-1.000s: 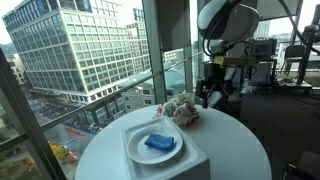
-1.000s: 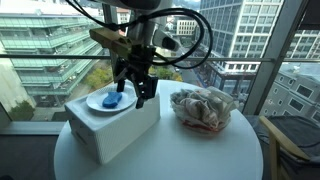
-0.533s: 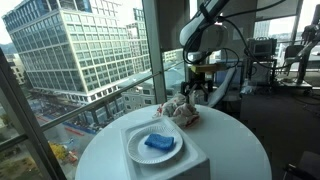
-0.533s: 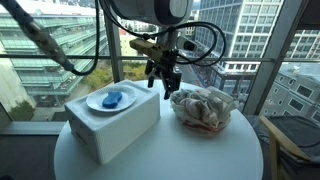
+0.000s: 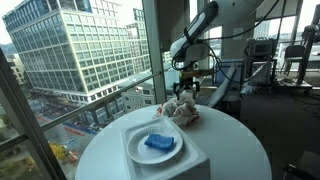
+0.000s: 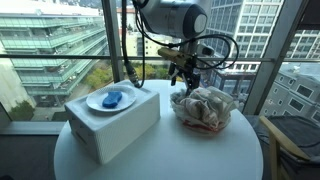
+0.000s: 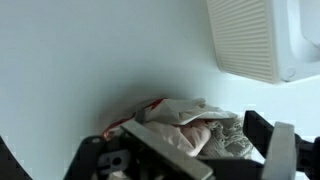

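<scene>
Window corner high above the city: a round white table (image 6: pixel 150 165) set against the glass (image 6: pixel 60 50). Largest on it, a white box (image 6: pixel 125 128) toward one side of the tabletop, carrying a white plate (image 6: pixel 100 104) with a blue block (image 6: pixel 113 98), sponge-like, lying on it. Next in size, a crumpled cloth bundle (image 6: pixel 205 108), whitish with red in the folds, close to the table's edge by the glass, beside the box but apart from it. Smallest, the gripper (image 6: pixel 185 78), poised just above the bundle's rim on the box side, fingers spread wide, gripping nothing and apparently clear of the cloth.

Best handled, by the look of it, with a straight descent over the thick middle of the heap. Straddle a tall fold rather than a loose hem. Close slowly, to avoid dragging the pile toward the table edge or nudging the box.

In the wrist view: red fabric tucked under the pale folds of the cloth bundle (image 7: pixel 195 125), a finely lined face of the box (image 7: pixel 250 40) at upper right, dark fingers (image 7: pixel 278 150) framing the heap from either side. Only in both exterior views: plate and blue block (image 5: pixel 158 144), out of the wrist camera's sight, plus the gap between gripper (image 5: pixel 186 93) and cloth.
</scene>
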Controlling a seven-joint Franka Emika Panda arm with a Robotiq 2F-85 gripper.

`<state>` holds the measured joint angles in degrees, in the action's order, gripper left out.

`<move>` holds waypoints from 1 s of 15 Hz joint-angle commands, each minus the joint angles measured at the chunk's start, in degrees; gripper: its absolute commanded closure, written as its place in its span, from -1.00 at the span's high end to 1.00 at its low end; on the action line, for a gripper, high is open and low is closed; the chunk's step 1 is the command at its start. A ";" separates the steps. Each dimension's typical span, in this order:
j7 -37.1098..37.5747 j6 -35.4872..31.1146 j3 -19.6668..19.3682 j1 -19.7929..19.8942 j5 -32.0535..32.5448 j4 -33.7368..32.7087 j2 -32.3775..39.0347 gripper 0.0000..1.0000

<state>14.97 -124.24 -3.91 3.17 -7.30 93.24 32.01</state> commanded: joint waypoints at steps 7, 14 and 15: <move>3.75 -8.95 -2.85 -0.16 1.45 -19.61 20.83 1.00; 5.31 -17.98 -2.95 0.24 0.10 -19.79 23.83 0.02; 5.76 -18.14 -3.06 0.27 -0.02 -19.18 23.62 -0.14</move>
<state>19.02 -140.86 -6.40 3.55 -6.89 74.45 55.17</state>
